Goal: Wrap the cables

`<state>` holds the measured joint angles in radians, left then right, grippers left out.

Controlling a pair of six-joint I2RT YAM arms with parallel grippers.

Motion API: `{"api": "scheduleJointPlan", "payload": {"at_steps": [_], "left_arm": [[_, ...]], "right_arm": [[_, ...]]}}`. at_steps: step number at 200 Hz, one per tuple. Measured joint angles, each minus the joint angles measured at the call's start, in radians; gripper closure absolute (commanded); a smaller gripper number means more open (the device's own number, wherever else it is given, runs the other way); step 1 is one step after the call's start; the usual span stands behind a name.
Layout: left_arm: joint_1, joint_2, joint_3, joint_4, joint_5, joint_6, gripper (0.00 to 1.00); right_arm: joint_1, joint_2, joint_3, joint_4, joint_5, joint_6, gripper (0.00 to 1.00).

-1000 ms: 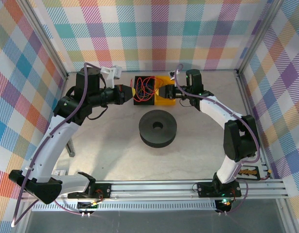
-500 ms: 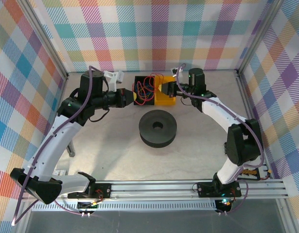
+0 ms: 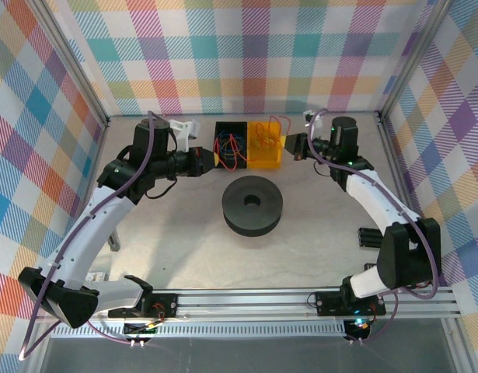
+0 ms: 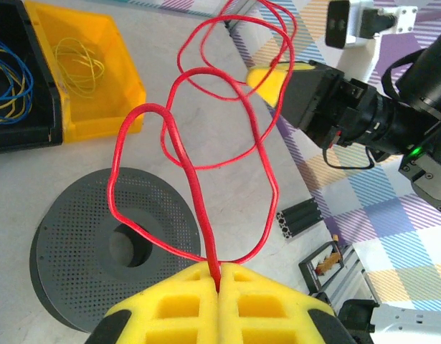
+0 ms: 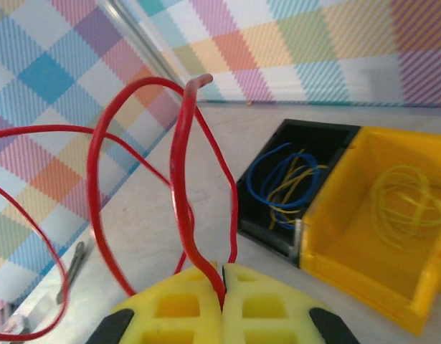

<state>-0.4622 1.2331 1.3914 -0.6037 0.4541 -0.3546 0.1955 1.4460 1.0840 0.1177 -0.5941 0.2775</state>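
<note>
Both hands were pinched shut on the same red cable [image 4: 199,208]. The left hand [image 4: 219,283] held it at the seam of its yellow pads, and the right hand [image 5: 222,283] did the same, with a free end standing up above its pads. Seen from the top camera, the two hands faced each other across the bins, the left at about ten o'clock from the black spool [image 3: 235,206] and the right at about two o'clock. The cable hung between them in several slack loops above the tabletop.

The slack worried me most. If I drew the hands apart, those crossed loops could cinch into a knot rather than open out. If I lowered them, a loop could hook the wall of the black bin [image 3: 231,164] or the yellow bin [image 3: 266,163] – or drag out the blue wires [image 5: 277,175] and yellow wires [image 5: 403,193] lying inside. The cable was thin and each grip was only a pinch, so a sharp tug might pull it through the pads, on the right especially, where the cable's end lay closest.
</note>
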Motion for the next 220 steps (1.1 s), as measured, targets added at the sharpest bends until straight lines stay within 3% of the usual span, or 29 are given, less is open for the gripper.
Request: {"api": "scheduleJointPlan", "payload": {"at_steps": [53,113,173,220], "left_arm": [[0.060,-0.021,-0.002,-0.034,-0.046,0.023,1.00],[0.470,-0.116,-0.103,-0.078,-0.163,0.023,1.00],[0.750,-0.013,-0.087,-0.047,-0.125,0.005,1.00],[0.925,0.064,0.018,-0.045,-0.065,-0.005,1.00]], "right_arm": [[-0.116,-0.095,-0.071,-0.035,0.019,-0.004,1.00],[-0.375,-0.114,-0.086,-0.076,0.028,0.064,1.00],[-0.542,-0.115,-0.105,-0.084,0.021,0.174,1.00],[-0.616,-0.114,-0.122,-0.074,-0.012,0.250,1.00]]}}
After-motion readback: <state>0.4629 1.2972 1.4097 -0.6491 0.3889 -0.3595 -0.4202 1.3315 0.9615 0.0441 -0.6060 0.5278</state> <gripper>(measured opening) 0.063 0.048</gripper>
